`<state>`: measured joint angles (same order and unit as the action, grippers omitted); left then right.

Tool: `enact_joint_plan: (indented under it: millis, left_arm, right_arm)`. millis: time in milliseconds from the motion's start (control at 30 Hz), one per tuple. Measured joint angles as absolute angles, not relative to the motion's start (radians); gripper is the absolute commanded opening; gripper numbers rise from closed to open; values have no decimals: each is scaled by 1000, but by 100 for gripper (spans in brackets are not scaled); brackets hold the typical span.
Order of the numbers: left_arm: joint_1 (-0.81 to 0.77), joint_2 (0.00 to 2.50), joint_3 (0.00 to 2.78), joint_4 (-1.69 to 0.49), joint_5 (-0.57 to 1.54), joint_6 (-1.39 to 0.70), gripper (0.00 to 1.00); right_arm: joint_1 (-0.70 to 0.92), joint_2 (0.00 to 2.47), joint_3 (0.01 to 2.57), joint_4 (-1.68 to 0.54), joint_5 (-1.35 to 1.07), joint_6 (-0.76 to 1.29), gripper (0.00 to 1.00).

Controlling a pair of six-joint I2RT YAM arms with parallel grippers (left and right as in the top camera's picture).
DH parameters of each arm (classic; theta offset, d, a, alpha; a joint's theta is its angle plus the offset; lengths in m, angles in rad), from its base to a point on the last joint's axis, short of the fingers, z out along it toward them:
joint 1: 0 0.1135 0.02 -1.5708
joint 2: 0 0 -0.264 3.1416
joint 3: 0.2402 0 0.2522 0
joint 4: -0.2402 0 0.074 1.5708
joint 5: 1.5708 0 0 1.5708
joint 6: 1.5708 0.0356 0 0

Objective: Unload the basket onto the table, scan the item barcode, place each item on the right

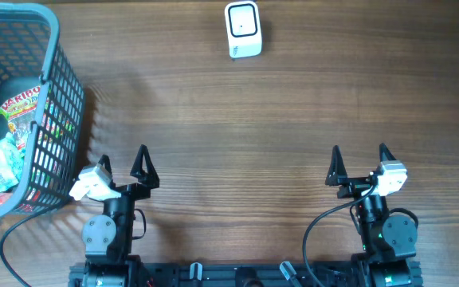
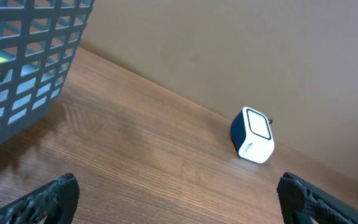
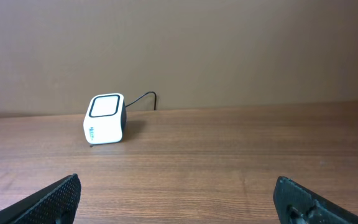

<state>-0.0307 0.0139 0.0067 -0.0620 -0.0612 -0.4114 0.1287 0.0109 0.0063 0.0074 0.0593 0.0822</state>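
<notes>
The left pincer and right pincer are wide open, holding nothing. The candy bag lies in the basket at the left, so a pincer may bump the rim or grab two packs.

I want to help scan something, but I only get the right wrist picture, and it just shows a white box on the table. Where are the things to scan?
Observer: In a blue-grey basket on the table's left side, seen from overhead. A Haribo bag lies inside.
Operator: Is a hand holding it?
Observer: No. The left hand is open and empty, beside the basket.
Operator: Is my white box close to the basket?
Observer: No. That scanner stands well apart from it, near the middle of the far edge.
</notes>
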Motion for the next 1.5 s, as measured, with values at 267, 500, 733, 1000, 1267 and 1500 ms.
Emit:
enact_joint_plan:
  millis: [267, 500, 733, 1000, 1267, 1500]
  left_arm:
    - [-31, 14, 7, -62, -61, -411, 100]
    - [-31, 14, 6, -62, -61, -411, 100]
    - [-31, 14, 7, -62, -61, -411, 100]
    - [-31, 14, 7, -62, -61, -411, 100]
    - [-31, 14, 7, -62, -61, -411, 100]
    - [-31, 14, 7, -62, -61, -411, 100]
  right_arm:
    - [129, 11, 6, 7, 59, 82, 100]
    - [129, 11, 6, 7, 59, 82, 100]
    - [129, 11, 6, 7, 59, 82, 100]
    - [129, 11, 6, 7, 59, 82, 100]
    - [129, 11, 6, 7, 59, 82, 100]
    - [129, 11, 6, 7, 59, 82, 100]
